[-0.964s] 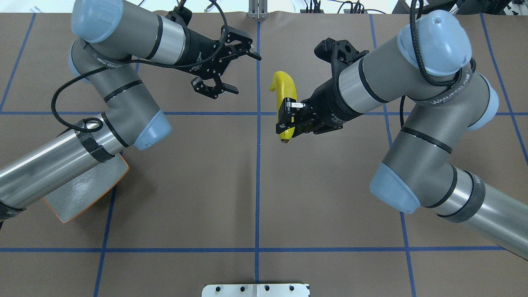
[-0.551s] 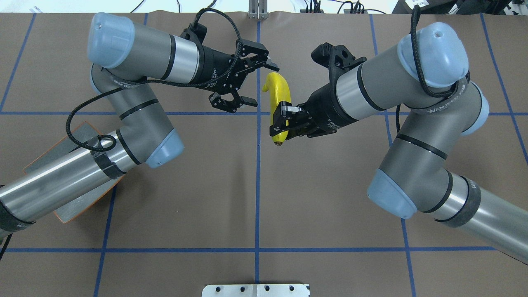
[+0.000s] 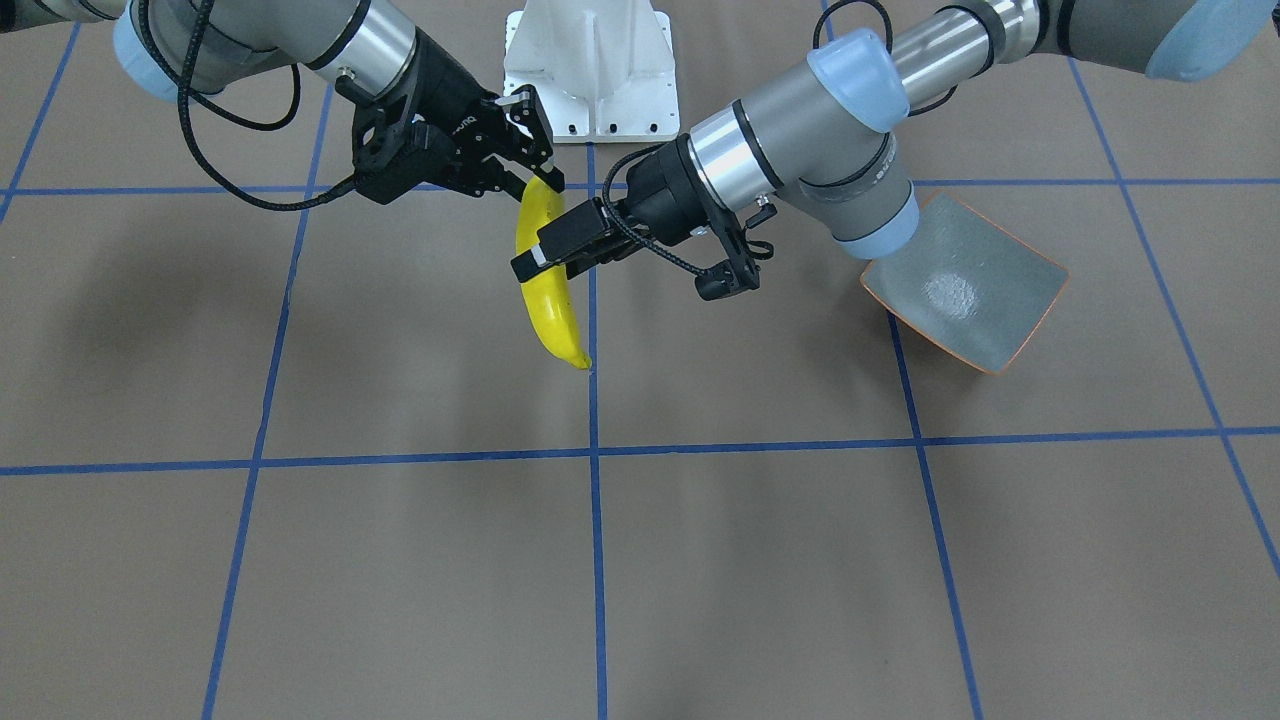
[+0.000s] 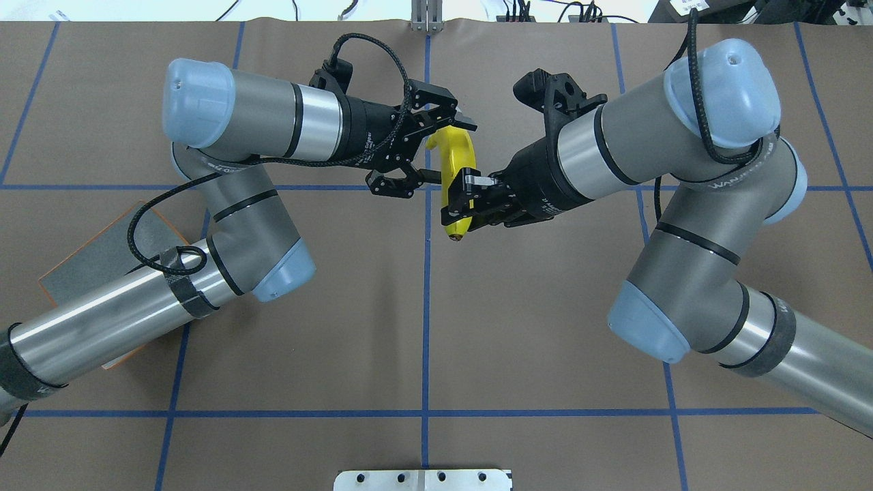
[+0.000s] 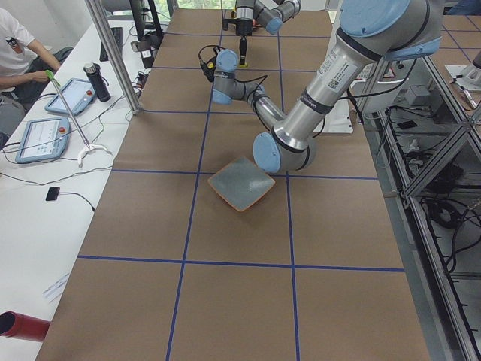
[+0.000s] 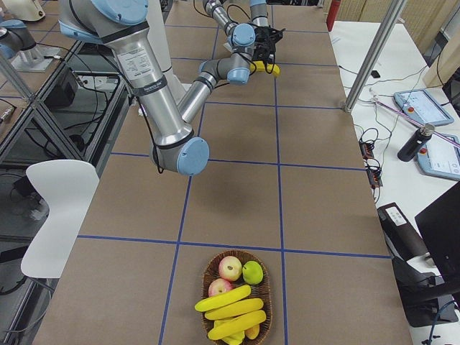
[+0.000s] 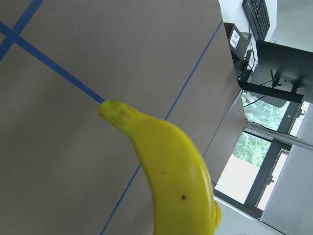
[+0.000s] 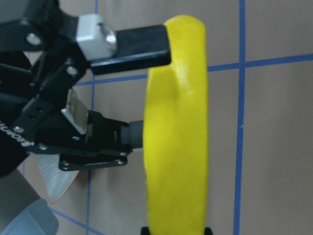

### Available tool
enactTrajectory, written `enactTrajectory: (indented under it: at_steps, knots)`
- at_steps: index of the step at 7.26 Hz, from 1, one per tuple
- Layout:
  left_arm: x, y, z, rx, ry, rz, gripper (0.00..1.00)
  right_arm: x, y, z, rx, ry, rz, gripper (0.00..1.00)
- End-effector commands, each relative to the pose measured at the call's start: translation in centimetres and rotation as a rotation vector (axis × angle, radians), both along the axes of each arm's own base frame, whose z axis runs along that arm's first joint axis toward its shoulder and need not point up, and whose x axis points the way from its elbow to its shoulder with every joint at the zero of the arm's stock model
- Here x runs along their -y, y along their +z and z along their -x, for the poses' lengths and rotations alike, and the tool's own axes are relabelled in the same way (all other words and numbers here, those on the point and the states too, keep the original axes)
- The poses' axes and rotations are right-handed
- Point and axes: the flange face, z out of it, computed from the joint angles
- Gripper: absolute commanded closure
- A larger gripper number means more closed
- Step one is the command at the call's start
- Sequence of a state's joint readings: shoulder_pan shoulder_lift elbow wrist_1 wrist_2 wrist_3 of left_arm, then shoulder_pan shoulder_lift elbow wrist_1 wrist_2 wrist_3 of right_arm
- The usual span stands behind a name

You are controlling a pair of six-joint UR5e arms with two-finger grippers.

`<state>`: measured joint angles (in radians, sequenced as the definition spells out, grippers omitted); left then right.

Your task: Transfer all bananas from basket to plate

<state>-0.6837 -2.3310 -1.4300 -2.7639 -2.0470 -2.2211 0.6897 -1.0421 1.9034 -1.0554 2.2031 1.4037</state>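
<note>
Clearly a hand-over: the right gripper [image 4: 455,201] is clamped on the blunt end of one banana [image 3: 553,305], aloft over mid-table, long axis running away from the robot. The left gripper [image 4: 445,151], spread wide, brackets its stem half. The one plate [image 3: 965,290], holding nothing, lies on the nearer left arm's side; several bananas [image 6: 230,309] and three apples [image 6: 230,268] sit in one basket [image 6: 269,295] far right

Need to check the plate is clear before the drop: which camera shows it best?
Exterior left: the plate shows almost whole and empty. Overhead, the left arm covers most of it; front-facing, that arm hides one corner; the right wrist view catches only a sliver.
</note>
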Motion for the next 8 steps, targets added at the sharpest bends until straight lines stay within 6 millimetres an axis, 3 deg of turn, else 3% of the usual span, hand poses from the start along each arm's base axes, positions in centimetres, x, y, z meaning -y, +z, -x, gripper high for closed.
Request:
enactTrajectory:
  at_steps: [1, 2, 3, 4, 6, 8]
  knots:
    - [-0.1, 0.0, -0.1, -0.002, -0.001, -0.001, 0.99, -0.1, 0.3, -0.1, -0.002, -0.004, -0.009, 1.0]
    - [-0.2, 0.3, -0.1, 0.0, 0.0, 0.0, 1.0, -0.1, 0.2, -0.1, 0.0, -0.006, -0.015, 1.0]
    - [-0.2, 0.4, 0.0, -0.005, -0.002, -0.006, 1.0, -0.1, 0.4, -0.1, 0.011, -0.005, -0.026, 0.29]
    - [-0.2, 0.6, -0.1, -0.004, -0.002, -0.005, 1.0, -0.4, 1.2, -0.5, 0.029, -0.002, -0.045, 0.0]
    - [-0.3, 2.8, 0.1, 0.031, -0.002, -0.006, 1.0, -1.1, 5.0, -2.3, 0.073, 0.005, -0.078, 0.0]
    - [-3.1, 10.1, 4.2, 0.118, 0.01, -0.061, 1.0, 0.5, 10.2, -5.8, 0.029, 0.07, -0.043, 0.0]
